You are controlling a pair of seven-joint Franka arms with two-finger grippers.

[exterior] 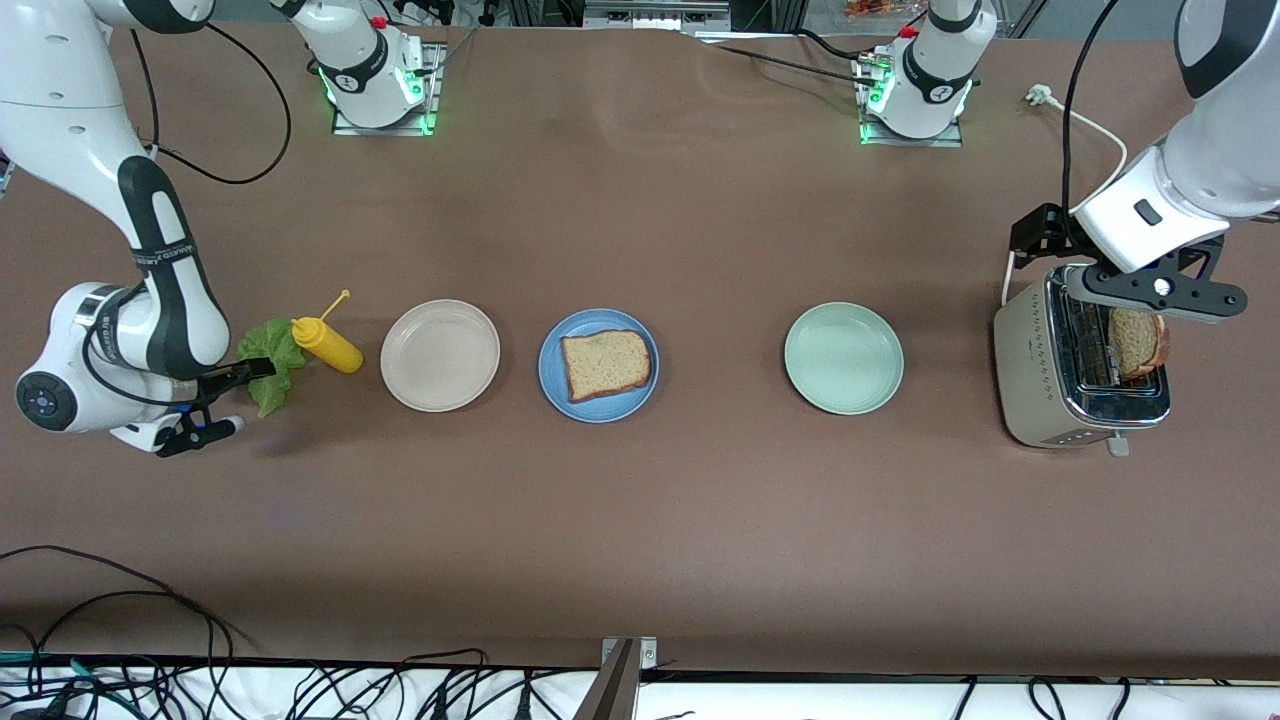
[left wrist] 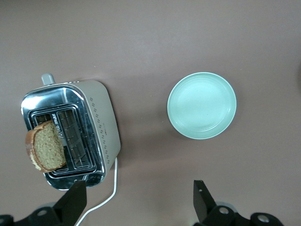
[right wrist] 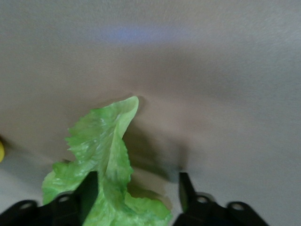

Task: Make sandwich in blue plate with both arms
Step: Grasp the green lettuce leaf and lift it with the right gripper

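Here the right gripper (exterior: 222, 398) is low at the right arm's end of the table, its two fingers spread around the lower part of the lettuce leaf (exterior: 272, 362); in the right wrist view one finger (right wrist: 88, 188) overlaps the leaf (right wrist: 106, 160) and the other stands apart from it, so no pinch is visible. Just beside the leaf, toward the middle of the table, lies a yellow mustard bottle (exterior: 328, 344) on its side. Next comes a cream-white plate (exterior: 440, 355), and then the blue plate (exterior: 599, 365), which carries one toast slice (exterior: 605, 364) lying flat.

The left gripper (exterior: 1140, 268) hangs over the toaster (exterior: 1040, 370) at the left arm's end of the table, its fingers (left wrist: 201, 195) wide apart and holding nothing. A second toast slice (left wrist: 46, 146) stands upright in one slot of the toaster (left wrist: 96, 122). Between the toaster and the blue plate rests a mint-green plate (exterior: 844, 358), well apart from both.
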